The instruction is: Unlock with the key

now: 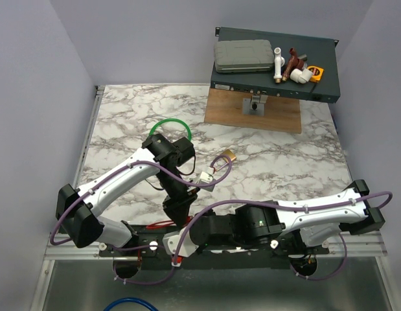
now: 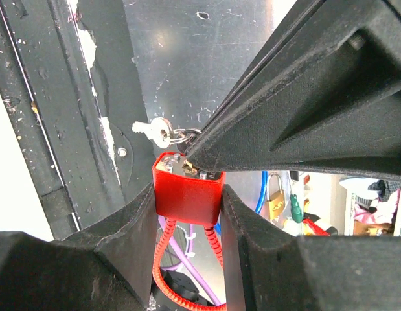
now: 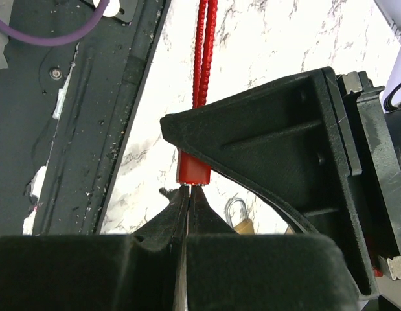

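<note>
My left gripper (image 2: 187, 194) is shut on a small red lock body (image 2: 187, 201), one finger on each side. The lock's red coiled cable (image 2: 162, 259) hangs in a loop below it. My right gripper (image 3: 189, 189) is shut, and its tips press against the top of the red lock (image 3: 194, 170). There the key (image 2: 182, 162) shows as a little metal at the lock's top, mostly hidden by the right fingers (image 2: 265, 123). A second silver key (image 2: 155, 129) dangles from the same ring. In the top view both grippers meet near the arm bases (image 1: 176, 207).
A brass padlock (image 1: 227, 155) lies mid-table, and a green cable loop (image 1: 169, 124) behind the left arm. A dark shelf (image 1: 323, 91) at the back right carries a grey case and pipe fittings, with a wooden board (image 1: 278, 120) under it. The black base rail (image 3: 90, 129) runs beneath the grippers.
</note>
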You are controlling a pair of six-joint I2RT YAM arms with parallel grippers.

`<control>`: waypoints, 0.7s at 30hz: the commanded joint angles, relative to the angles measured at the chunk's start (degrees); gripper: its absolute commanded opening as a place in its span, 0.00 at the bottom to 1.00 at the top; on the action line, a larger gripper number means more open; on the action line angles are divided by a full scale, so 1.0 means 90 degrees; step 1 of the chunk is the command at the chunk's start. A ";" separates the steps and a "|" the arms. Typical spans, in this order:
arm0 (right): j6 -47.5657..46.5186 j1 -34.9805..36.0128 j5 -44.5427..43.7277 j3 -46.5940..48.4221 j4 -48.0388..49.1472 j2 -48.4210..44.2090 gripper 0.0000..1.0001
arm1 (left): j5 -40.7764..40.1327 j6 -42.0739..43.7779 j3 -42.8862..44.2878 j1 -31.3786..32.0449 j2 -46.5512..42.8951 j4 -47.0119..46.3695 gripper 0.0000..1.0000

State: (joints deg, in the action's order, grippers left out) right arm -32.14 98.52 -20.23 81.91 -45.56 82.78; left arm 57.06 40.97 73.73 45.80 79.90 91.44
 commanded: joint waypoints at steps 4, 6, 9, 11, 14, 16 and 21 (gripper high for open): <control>-0.0159 0.0067 0.0474 0.0087 0.0270 0.0057 0.01 | 0.0684 0.0169 0.0171 -0.0034 -0.0154 -0.0019 0.00; -0.0207 0.0068 0.0499 0.0121 0.0187 0.0005 0.18 | 0.0649 0.0137 0.0081 -0.0034 -0.0210 -0.0093 0.00; -0.0249 0.0074 0.0432 0.0084 0.0307 -0.0220 0.49 | 0.0594 0.0114 0.0013 -0.0040 -0.0272 -0.0140 0.00; -0.0280 0.0071 0.0424 0.0054 0.0394 -0.0369 0.56 | 0.0594 0.0106 0.0010 -0.0047 -0.0298 -0.0151 0.00; -0.0305 0.0071 0.0418 0.0077 0.0283 -0.0455 0.59 | 0.0594 0.0115 0.0020 -0.0073 -0.0333 -0.0132 0.00; -0.0305 0.0071 0.0394 0.0019 0.0292 -0.0559 0.60 | 0.0613 0.0162 0.0030 -0.0076 -0.0357 -0.0094 0.00; -0.0373 0.0066 0.0564 -0.0469 0.0857 -0.1033 0.59 | 0.0738 0.0412 0.0126 -0.0089 -0.0381 0.0128 0.00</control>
State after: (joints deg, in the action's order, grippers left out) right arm -34.54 98.70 -17.32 80.53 -42.65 76.90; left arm 59.57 41.85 73.58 45.36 77.89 90.30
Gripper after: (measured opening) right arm 0.599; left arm 0.365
